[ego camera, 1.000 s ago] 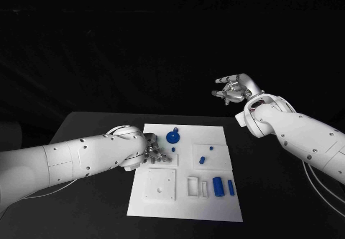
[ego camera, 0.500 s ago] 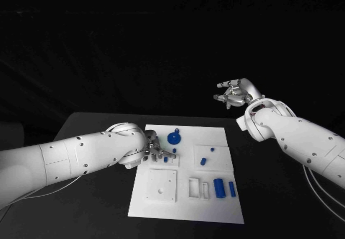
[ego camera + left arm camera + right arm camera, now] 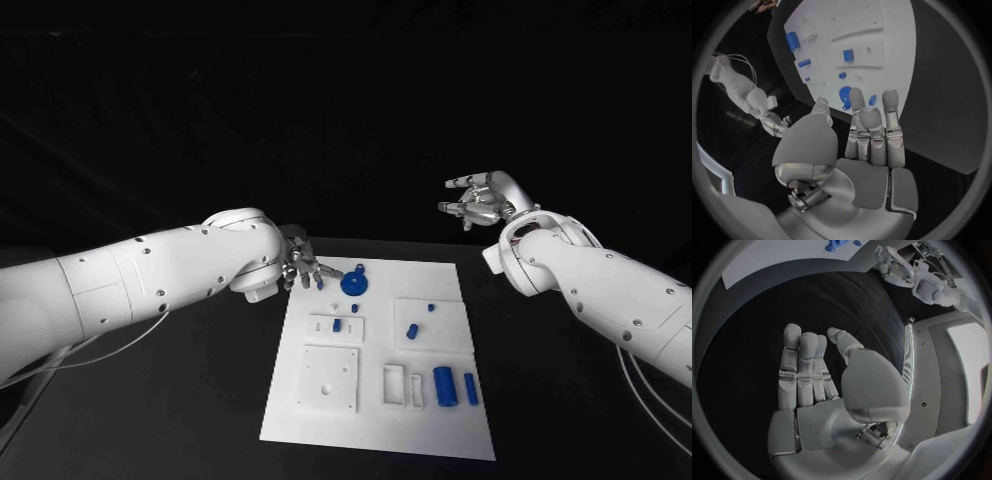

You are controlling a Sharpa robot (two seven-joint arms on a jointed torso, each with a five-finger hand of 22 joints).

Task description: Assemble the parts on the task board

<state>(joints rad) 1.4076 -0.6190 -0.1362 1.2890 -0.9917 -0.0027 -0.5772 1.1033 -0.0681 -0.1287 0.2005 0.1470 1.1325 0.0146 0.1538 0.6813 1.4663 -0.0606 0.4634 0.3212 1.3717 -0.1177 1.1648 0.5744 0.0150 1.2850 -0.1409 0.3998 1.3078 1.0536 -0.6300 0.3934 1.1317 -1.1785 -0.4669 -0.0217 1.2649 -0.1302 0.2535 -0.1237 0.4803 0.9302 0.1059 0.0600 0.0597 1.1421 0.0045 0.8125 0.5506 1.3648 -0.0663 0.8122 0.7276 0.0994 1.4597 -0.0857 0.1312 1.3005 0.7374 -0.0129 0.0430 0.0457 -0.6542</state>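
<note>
Above the far left corner of the flat white plastic task board (image 3: 378,400), I saw my left hand (image 3: 300,268) empty with fingers apart, the right hand (image 3: 483,198) empty too, so a hasty descent risked knocking the round blue part (image 3: 353,283).

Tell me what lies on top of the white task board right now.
On the white task board lie small blue parts: a round blue disc at the far end, a short peg, another, and two blue cylinders on their sides. The left robot hand covers none.
</note>
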